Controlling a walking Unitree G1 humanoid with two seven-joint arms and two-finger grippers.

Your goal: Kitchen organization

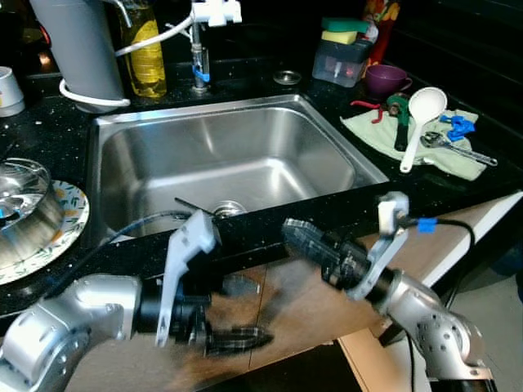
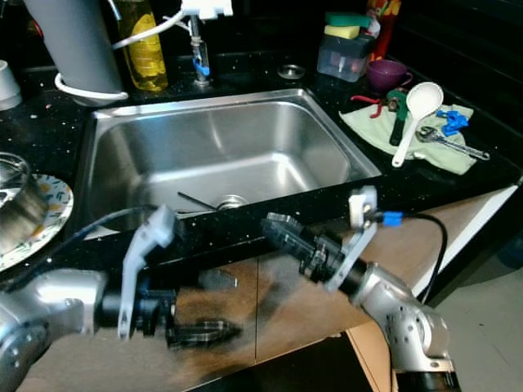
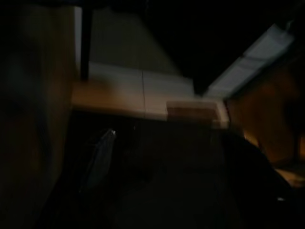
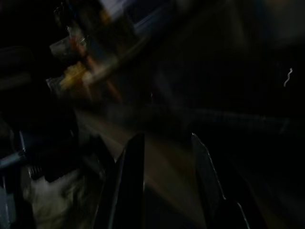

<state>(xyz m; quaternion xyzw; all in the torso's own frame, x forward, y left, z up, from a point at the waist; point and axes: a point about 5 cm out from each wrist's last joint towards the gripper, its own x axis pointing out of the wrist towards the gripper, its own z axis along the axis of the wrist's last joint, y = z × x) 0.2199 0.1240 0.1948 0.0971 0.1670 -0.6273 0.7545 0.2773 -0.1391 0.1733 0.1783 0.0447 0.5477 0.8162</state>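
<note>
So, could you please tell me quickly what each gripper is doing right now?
Left gripper: blurred, low before the cabinet front; open or closed cannot be told.
Right gripper: open, holding nothing, at the counter edge below the sink.

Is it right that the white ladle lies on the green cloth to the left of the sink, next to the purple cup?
Not quite. The white ladle lies on the green cloth to the right of the sink, not the left. The left eye view shows it there, with the purple cup just behind.
</note>
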